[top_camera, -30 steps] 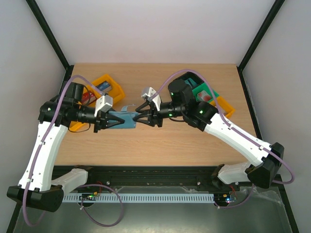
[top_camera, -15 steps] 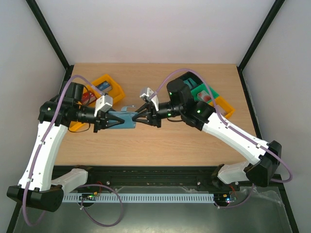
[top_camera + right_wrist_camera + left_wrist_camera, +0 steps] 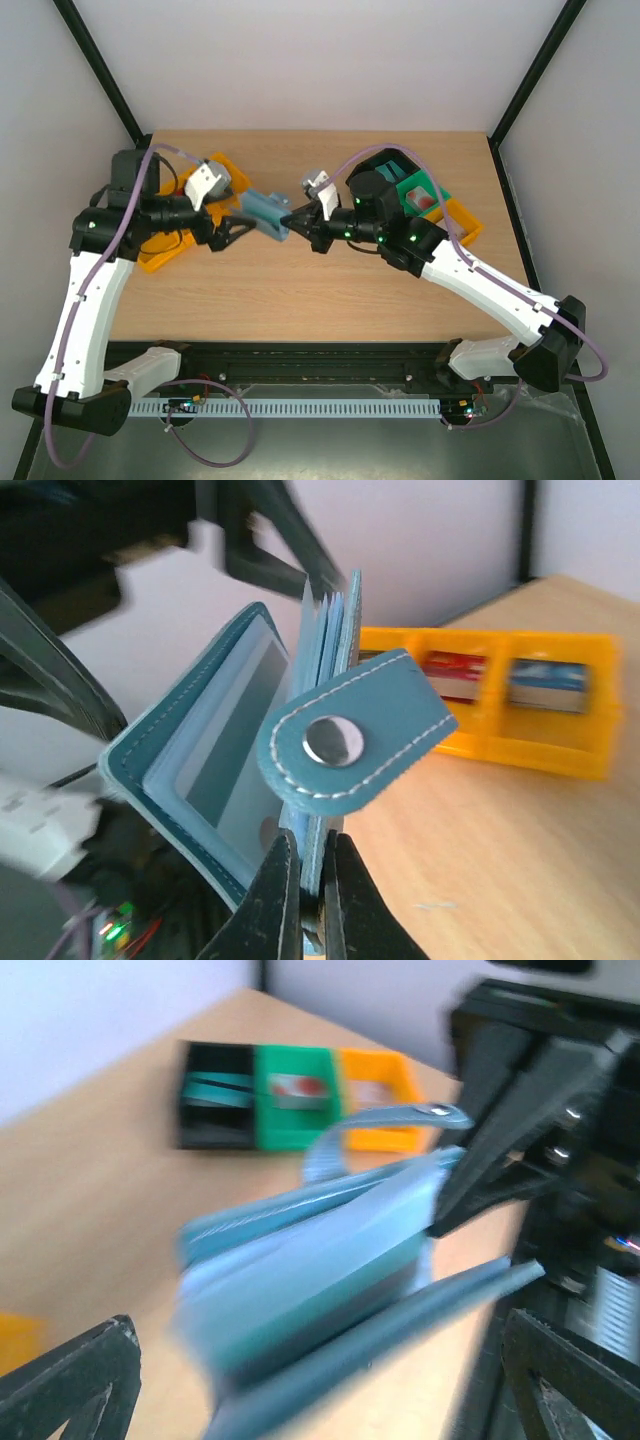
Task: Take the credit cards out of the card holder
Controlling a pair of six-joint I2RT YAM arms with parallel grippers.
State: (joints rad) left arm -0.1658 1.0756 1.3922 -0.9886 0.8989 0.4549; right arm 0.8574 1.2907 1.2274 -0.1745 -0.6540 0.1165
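Observation:
The blue-teal card holder [image 3: 267,211] hangs open above the table between both arms. My right gripper [image 3: 294,222] is shut on its edge. In the right wrist view the right gripper [image 3: 312,885] pinches the card holder [image 3: 190,742] just below the closing tab [image 3: 345,742] with its metal snap. A dark teal credit card [image 3: 226,718] shows through a clear inner pocket. My left gripper [image 3: 234,229] stands open just left of the holder, touching nothing. In the left wrist view the card holder [image 3: 320,1250] is blurred and fills the space ahead of the spread fingers [image 3: 75,1385].
Orange trays [image 3: 222,178] with small blocks sit under the left arm. A black, green and orange row of trays [image 3: 420,195] lies behind the right arm. The same row of trays [image 3: 290,1095] shows in the left wrist view, the orange trays [image 3: 500,695] in the right one.
The left gripper let go of the holder, opened wide and moved toward the back of the table. The right gripper shut on the holder and moved it slightly back.

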